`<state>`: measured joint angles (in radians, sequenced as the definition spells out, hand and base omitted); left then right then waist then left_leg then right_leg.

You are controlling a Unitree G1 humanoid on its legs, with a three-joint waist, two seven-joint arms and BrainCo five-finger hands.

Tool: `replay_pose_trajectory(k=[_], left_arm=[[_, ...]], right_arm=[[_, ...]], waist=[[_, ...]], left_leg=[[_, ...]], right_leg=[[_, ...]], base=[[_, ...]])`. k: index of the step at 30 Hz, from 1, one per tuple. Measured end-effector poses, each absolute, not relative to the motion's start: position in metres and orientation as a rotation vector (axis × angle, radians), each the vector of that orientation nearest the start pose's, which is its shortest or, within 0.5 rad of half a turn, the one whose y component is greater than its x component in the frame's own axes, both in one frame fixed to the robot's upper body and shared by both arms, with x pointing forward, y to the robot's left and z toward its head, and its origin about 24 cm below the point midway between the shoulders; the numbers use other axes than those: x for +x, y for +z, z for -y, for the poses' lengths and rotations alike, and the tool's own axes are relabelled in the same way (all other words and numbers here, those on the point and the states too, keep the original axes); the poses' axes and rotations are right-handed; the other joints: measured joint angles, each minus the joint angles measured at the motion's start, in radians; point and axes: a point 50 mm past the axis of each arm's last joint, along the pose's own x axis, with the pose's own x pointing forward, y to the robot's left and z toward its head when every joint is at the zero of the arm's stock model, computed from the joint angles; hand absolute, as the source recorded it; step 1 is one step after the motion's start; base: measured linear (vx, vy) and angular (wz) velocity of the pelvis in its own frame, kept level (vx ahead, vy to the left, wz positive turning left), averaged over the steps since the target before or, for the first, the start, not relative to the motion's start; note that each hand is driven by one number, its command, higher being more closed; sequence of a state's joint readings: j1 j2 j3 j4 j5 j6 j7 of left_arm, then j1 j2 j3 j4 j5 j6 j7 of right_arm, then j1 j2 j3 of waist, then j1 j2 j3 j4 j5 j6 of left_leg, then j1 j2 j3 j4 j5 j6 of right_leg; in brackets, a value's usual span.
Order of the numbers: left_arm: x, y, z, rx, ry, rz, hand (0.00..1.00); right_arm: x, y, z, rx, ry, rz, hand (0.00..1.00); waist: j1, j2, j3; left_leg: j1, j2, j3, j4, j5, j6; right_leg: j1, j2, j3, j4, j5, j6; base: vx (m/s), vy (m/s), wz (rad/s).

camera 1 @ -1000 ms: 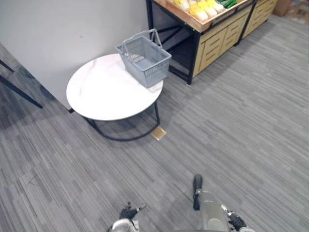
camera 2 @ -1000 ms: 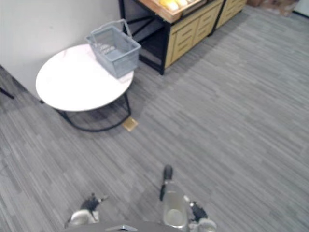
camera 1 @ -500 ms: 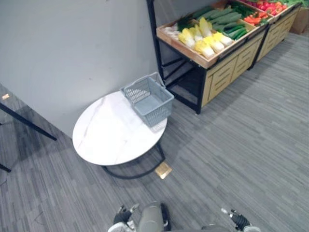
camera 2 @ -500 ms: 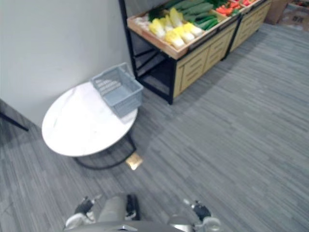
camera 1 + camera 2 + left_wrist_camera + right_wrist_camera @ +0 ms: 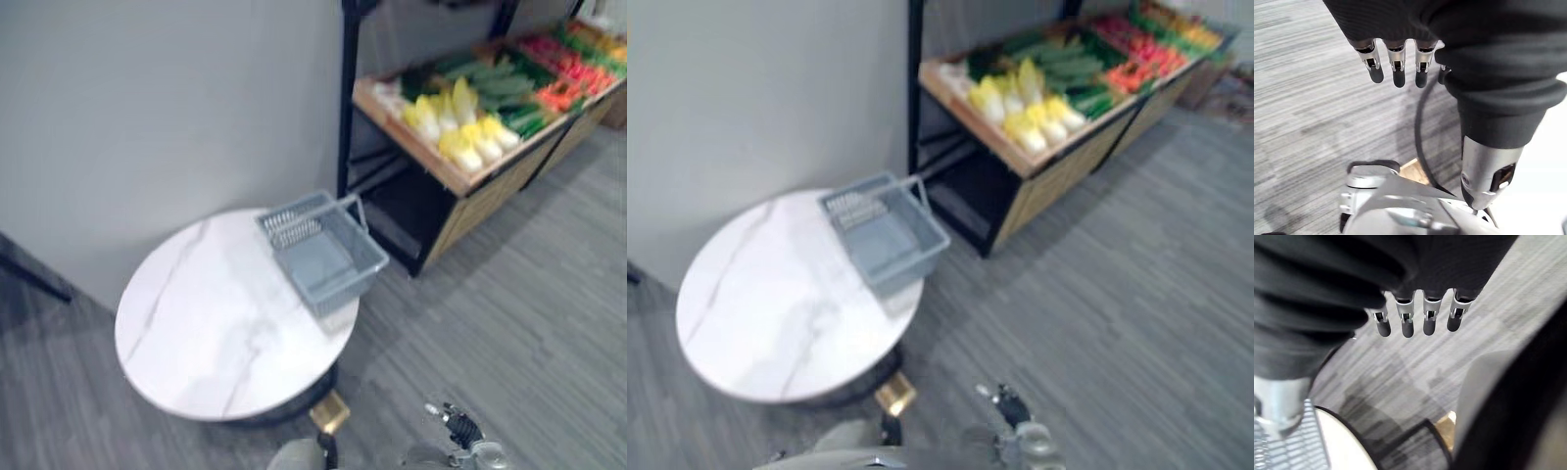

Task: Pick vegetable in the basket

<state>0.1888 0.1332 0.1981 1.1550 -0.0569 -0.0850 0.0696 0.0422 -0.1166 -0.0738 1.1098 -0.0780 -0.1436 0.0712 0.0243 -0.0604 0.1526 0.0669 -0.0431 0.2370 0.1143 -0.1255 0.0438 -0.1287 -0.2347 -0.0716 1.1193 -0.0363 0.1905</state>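
Left hand (image 5: 1397, 68) and right hand (image 5: 1407, 320) hang low, fingers (image 5: 1429, 319) straight and apart, holding nothing. Round white table (image 5: 196, 323) ahead, empty grey basket (image 5: 328, 259) at its far edge. Vegetables (image 5: 460, 137) beyond on wooden stand (image 5: 482, 208), close together. Risk: an arm reaching past could knock basket off edge.

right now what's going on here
The robot faces a white table with a grey basket on it, which looks empty. Vegetables lie on a stand beyond. Its left hand and right hand hang open over the floor, holding nothing, so no picking has begun.
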Motion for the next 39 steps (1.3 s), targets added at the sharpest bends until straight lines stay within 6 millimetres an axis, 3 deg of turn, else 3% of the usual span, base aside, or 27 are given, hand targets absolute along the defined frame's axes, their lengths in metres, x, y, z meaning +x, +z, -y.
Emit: replay_pose_trajectory(k=[1,2,3,4,6,9,11,12,14,15,16,18,21,22,26,31,33,35,37,39], left_arm=[[0.036,-0.167,-0.230,0.008,0.395,-1.212,0.00],[0.047,-0.166,-0.229,0.008,0.387,-1.187,0.00],[0.050,-0.166,-0.228,0.005,0.387,-1.178,0.00],[0.057,-0.165,-0.227,0.001,0.387,-1.159,0.00],[0.063,-0.164,-0.225,-0.006,0.389,-1.145,0.00],[0.063,-0.165,-0.222,-0.048,0.433,-1.133,0.00],[0.053,-0.165,-0.225,-0.086,0.493,-1.135,0.00],[0.050,-0.166,-0.224,-0.105,0.506,-1.139,0.00],[0.045,-0.169,-0.212,-0.150,0.496,-1.164,0.00],[0.042,-0.170,-0.208,-0.179,0.506,-1.167,0.00],[0.040,-0.171,-0.207,-0.181,0.507,-1.174,0.00],[0.036,-0.172,-0.207,-0.193,0.519,-1.188,0.00],[0.034,-0.172,-0.207,-0.196,0.523,-1.192,0.00],[0.035,-0.172,-0.207,-0.184,0.513,-1.192,0.00],[0.036,-0.171,-0.208,-0.154,0.507,-1.197,0.00],[0.033,-0.172,-0.209,-0.136,0.501,-1.212,0.00],[0.033,-0.172,-0.208,-0.131,0.481,-1.213,0.00],[0.028,-0.171,-0.214,-0.095,0.467,-1.226,0.00],[0.020,-0.170,-0.219,-0.072,0.464,-1.242,0.00],[0.010,-0.170,-0.224,-0.065,0.469,-1.267,0.00]], right_arm=[[0.107,-0.157,0.204,-0.104,-0.029,-1.020,0.00],[0.103,-0.157,0.209,-0.110,-0.041,-1.038,0.00],[0.098,-0.158,0.210,-0.109,-0.049,-1.052,0.00],[0.093,-0.160,0.211,-0.098,-0.062,-1.066,0.00],[0.090,-0.161,0.213,-0.090,-0.079,-1.080,0.00],[0.088,-0.161,0.215,-0.087,-0.098,-1.081,0.00],[0.079,-0.163,0.212,-0.080,-0.098,-1.103,0.00],[0.076,-0.163,0.214,-0.077,-0.106,-1.113,0.00],[0.071,-0.163,0.224,-0.091,-0.129,-1.130,0.00],[0.071,-0.162,0.228,-0.102,-0.127,-1.138,0.00],[0.071,-0.162,0.228,-0.103,-0.126,-1.139,0.00],[0.070,-0.162,0.229,-0.103,-0.125,-1.142,0.00],[0.065,-0.163,0.232,-0.109,-0.132,-1.164,0.00],[0.066,-0.162,0.234,-0.114,-0.142,-1.159,0.00],[0.074,-0.158,0.245,-0.142,-0.192,-1.127,0.00],[0.075,-0.154,0.256,-0.121,-0.256,-1.105,0.00],[0.063,-0.150,0.277,-0.106,-0.356,-1.117,0.00],[0.060,-0.143,0.298,-0.126,-0.422,-1.110,0.00],[0.065,-0.127,0.330,-0.173,-0.502,-1.069,0.00],[0.081,-0.099,0.371,-0.244,-0.592,-0.980,0.00]], waist=[[-0.001,0.002,0.000],[-0.006,0.010,0.000],[-0.008,0.012,0.001],[-0.011,0.016,0.000],[-0.020,0.026,0.001],[-0.013,0.038,0.008],[0.000,0.023,-0.002],[0.004,0.036,-0.012],[0.004,0.089,-0.029],[0.006,0.105,-0.037],[0.006,0.101,-0.036],[0.001,0.105,-0.038],[-0.002,0.099,-0.034],[-0.003,0.097,-0.034],[-0.017,0.097,-0.033],[-0.028,0.110,-0.037],[-0.030,0.122,-0.039],[-0.032,0.102,-0.040],[-0.034,0.099,-0.045],[-0.039,0.104,-0.049]], left_leg=[[0.032,-0.002,-0.025,-0.013,-0.006,0.000],[0.071,-0.002,-0.068,-0.037,-0.011,-0.004],[0.086,-0.002,-0.090,-0.044,-0.012,-0.006],[0.103,0.000,-0.131,-0.055,-0.019,-0.018],[0.112,0.013,-0.188,-0.060,-0.037,-0.045],[0.120,0.066,-0.256,-0.033,-0.095,-0.099],[0.131,0.097,-0.283,-0.008,-0.149,-0.139],[0.144,0.144,-0.308,-0.009,-0.175,-0.162],[0.144,0.208,-0.312,-0.014,-0.162,-0.173],[0.127,0.234,-0.305,0.000,-0.114,-0.198],[0.109,0.245,-0.317,0.023,-0.080,-0.201],[0.069,0.256,-0.336,0.085,-0.017,-0.201],[0.035,0.277,-0.280,0.140,0.098,-0.213],[0.021,0.299,-0.145,0.135,0.142,-0.205],[0.005,0.293,0.066,0.025,0.161,-0.184],[0.009,0.285,0.067,-0.128,0.144,-0.192],[0.015,0.279,0.080,-0.146,0.088,-0.201],[0.025,0.252,0.085,-0.147,0.082,-0.195],[0.032,0.228,0.100,-0.147,0.078,-0.191],[0.049,0.207,0.137,-0.149,0.069,-0.187]], right_leg=[[-0.033,-0.008,-0.048,-0.027,-0.045,-0.037],[-0.064,-0.021,-0.124,-0.149,-0.106,-0.072],[-0.067,-0.024,-0.148,-0.225,-0.117,-0.079],[-0.073,-0.021,-0.165,-0.396,-0.123,-0.086],[-0.071,-0.001,-0.117,-0.725,-0.103,-0.078],[-0.079,0.005,-0.030,-0.975,-0.010,-0.078],[-0.074,-0.005,-0.027,-0.993,0.008,-0.057],[-0.073,0.017,-0.062,-0.946,0.091,-0.034],[-0.075,0.067,-0.115,-0.903,0.050,-0.072],[-0.066,0.085,-0.144,-0.897,0.032,-0.094],[-0.048,0.092,-0.170,-0.900,0.024,-0.110],[0.000,0.095,-0.224,-0.917,0.008,-0.135],[0.098,0.090,-0.312,-0.963,-0.007,-0.158],[0.136,0.083,-0.365,-0.992,-0.013,-0.168],[0.152,0.075,-0.448,-1.020,-0.017,-0.165],[0.130,0.115,-0.454,-1.079,0.006,-0.118],[0.144,0.130,-0.429,-1.098,0.031,-0.111],[0.158,0.122,-0.377,-1.128,0.060,-0.106],[0.155,0.102,-0.343,-1.137,0.073,-0.093],[0.145,0.083,-0.299,-1.140,0.088,-0.083]], base=[[0.47,0.008,0.80],[0.48,-0.020,0.86],[0.48,-0.075,1.04],[0.32,-0.094,0.84],[0.41,-0.193,0.83],[0.42,-0.367,0.66],[0.40,-0.496,0.49],[0.43,-0.558,0.60],[0.39,-0.448,0.55],[0.40,-0.445,0.54],[0.48,-0.528,0.67],[0.32,-0.357,0.72],[0.22,-0.310,0.99],[0.11,-0.188,0.95],[0.02,-0.058,0.82],[-0.08,0.082,0.42],[-0.08,0.174,0.39],[-0.03,0.150,0.00],[0.01,0.132,-0.25],[0.01,0.117,-0.42]])
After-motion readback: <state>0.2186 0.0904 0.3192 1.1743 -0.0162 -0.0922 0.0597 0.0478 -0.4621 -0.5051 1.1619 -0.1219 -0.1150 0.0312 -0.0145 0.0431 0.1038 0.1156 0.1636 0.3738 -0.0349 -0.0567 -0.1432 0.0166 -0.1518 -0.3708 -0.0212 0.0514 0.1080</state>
